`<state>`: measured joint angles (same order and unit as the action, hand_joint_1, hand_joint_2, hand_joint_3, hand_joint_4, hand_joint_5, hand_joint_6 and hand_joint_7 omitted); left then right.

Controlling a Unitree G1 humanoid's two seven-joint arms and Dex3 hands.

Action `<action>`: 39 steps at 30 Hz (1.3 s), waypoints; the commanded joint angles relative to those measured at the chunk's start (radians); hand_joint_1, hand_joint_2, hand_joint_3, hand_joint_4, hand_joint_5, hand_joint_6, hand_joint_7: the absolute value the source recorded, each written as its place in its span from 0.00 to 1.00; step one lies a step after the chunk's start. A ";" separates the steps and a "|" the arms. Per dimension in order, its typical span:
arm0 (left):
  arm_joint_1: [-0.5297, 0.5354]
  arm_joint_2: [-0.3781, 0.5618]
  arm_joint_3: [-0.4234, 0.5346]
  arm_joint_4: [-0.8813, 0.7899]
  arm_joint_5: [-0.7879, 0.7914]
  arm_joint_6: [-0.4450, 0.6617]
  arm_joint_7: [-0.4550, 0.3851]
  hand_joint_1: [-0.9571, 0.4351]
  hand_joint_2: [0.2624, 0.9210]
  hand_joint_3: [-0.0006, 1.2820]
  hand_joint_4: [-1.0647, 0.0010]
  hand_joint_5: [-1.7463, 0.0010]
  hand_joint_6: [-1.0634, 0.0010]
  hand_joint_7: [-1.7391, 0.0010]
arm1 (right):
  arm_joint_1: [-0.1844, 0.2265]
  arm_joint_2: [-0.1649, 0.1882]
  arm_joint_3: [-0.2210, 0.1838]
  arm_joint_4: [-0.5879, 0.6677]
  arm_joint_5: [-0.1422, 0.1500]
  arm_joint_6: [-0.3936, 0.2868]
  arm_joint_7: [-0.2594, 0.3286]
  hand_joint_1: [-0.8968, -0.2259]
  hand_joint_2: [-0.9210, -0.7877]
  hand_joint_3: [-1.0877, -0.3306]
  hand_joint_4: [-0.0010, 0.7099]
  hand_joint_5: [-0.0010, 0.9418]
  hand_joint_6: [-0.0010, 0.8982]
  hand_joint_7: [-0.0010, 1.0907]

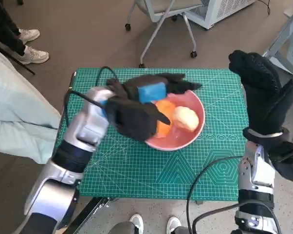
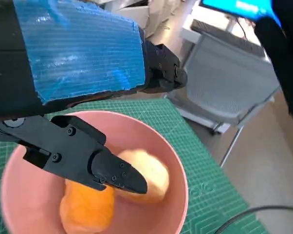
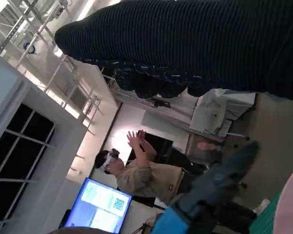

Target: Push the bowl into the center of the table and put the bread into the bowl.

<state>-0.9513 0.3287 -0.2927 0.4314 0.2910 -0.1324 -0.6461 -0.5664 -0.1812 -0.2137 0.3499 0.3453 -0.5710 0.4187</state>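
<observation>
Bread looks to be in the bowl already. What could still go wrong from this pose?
1. The left hand hangs low over the pink round bowl, its fingers right above the orange bread piece and the pale bread roll. Lifting out carelessly might catch the rim and tip or drag the bowl.
2. The right hand, raised at the green cutting mat's edge, might clip the bowl if it swings inward.

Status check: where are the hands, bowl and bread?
Left robot hand open over pink bowl. Right robot hand raised, empty. Two bread pieces in bowl. Nothing blocking.
</observation>
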 commanded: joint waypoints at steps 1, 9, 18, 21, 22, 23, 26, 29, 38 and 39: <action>0.046 0.047 0.112 -0.090 -0.152 0.031 -0.067 0.42 0.97 0.00 1.00 1.00 0.82 1.00 | 0.012 -0.013 0.003 -0.015 -0.010 0.025 -0.004 0.38 0.00 0.49 0.28 0.00 0.24 0.23; 0.115 0.024 0.270 -0.165 -0.348 -0.015 -0.024 0.40 0.97 0.00 1.00 1.00 0.80 0.99 | 0.000 -0.022 0.009 -0.041 -0.019 0.043 -0.014 0.37 0.00 0.49 0.28 0.00 0.24 0.23; 0.218 -0.138 0.401 -0.249 -0.558 -0.122 0.120 0.29 1.00 0.16 0.96 0.99 0.79 0.98 | -0.022 -0.020 0.028 -0.083 -0.045 0.069 -0.032 0.38 0.00 0.49 0.28 0.00 0.25 0.24; 0.239 -0.193 0.422 -0.239 -0.636 -0.160 0.115 0.24 1.00 0.25 0.97 0.99 0.80 0.98 | -0.038 -0.021 0.034 -0.090 -0.054 0.078 -0.037 0.38 0.00 0.50 0.28 0.00 0.26 0.24; 0.244 -0.206 0.427 -0.231 -0.653 -0.177 0.110 0.23 1.00 0.27 0.96 0.99 0.80 0.98 | -0.046 -0.023 0.036 -0.093 -0.058 0.081 -0.038 0.39 0.00 0.49 0.28 0.00 0.26 0.24; 0.246 -0.212 0.429 -0.224 -0.661 -0.189 0.106 0.23 1.00 0.27 0.96 0.99 0.80 0.98 | -0.051 -0.025 0.037 -0.094 -0.060 0.083 -0.039 0.39 0.00 0.49 0.28 0.00 0.26 0.24; 0.246 -0.216 0.431 -0.212 -0.671 -0.205 0.100 0.22 1.00 0.30 0.96 0.99 0.80 0.98 | -0.056 -0.026 0.038 -0.095 -0.062 0.086 -0.040 0.39 0.00 0.49 0.29 0.00 0.26 0.24; 0.243 -0.211 0.429 -0.190 -0.660 -0.229 0.095 0.21 1.00 0.30 0.96 0.99 0.79 0.97 | -0.068 -0.029 0.041 -0.092 -0.066 0.087 -0.039 0.39 0.00 0.49 0.29 0.00 0.26 0.24; 0.243 -0.205 0.418 -0.118 -0.596 -0.318 0.112 0.18 1.00 0.46 0.97 1.00 0.82 0.97 | -0.109 -0.030 0.051 -0.062 -0.091 0.056 -0.028 0.37 0.00 0.51 0.29 0.00 0.26 0.24; 0.243 -0.206 0.419 -0.113 -0.593 -0.323 0.115 0.18 1.00 0.47 0.97 1.00 0.82 0.97 | -0.111 -0.030 0.052 -0.058 -0.092 0.052 -0.027 0.37 0.00 0.51 0.29 0.00 0.26 0.24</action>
<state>-0.7086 0.1173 0.1275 0.3026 -0.3225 -0.4203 -0.5454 -0.6786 -0.2068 -0.1696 0.2662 0.2686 -0.5108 0.3868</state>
